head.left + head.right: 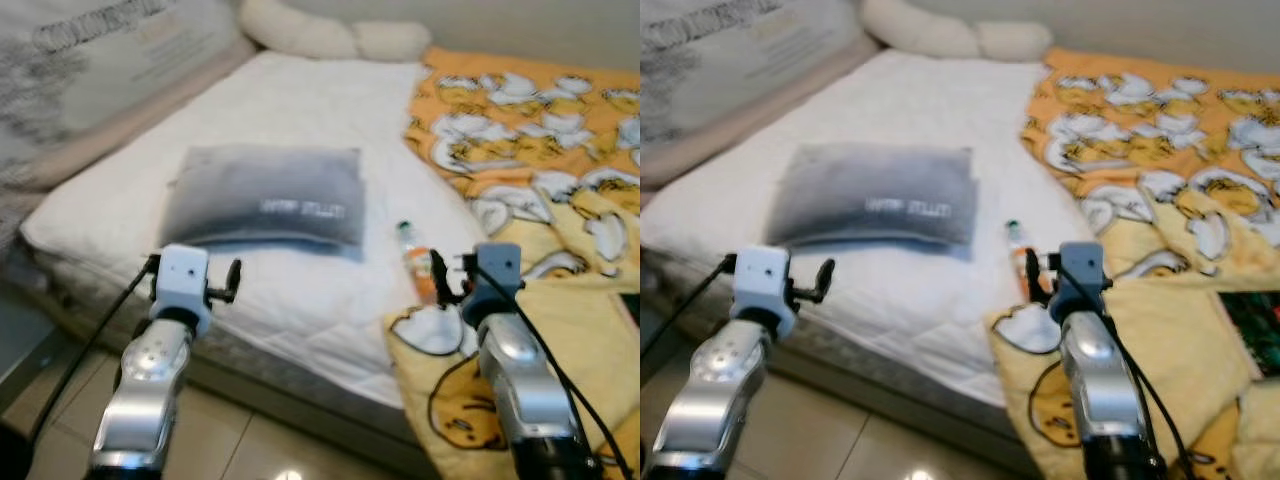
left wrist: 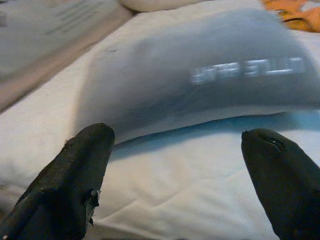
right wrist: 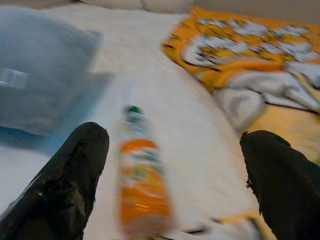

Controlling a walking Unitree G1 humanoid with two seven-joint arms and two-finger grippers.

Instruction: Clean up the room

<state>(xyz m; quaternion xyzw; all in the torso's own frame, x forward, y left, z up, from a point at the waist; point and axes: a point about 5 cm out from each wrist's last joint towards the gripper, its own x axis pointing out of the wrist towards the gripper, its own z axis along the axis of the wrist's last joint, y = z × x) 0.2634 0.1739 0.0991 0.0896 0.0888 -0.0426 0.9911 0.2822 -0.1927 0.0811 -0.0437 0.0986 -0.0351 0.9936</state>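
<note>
On the bed (image 1: 300, 300), an orange-filled bottle (image 1: 416, 262) lies beside the right claw (image 3: 175, 175).

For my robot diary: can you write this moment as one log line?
left gripper: open, facing grey pillow | right gripper: open, over orange bottle | bed: yellow blanket crumpled

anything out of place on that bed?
Yes: an orange drink bottle with a green cap lies on its side on the white mattress, beside the rumpled yellow cartoon blanket. The open right gripper points at it.
</note>
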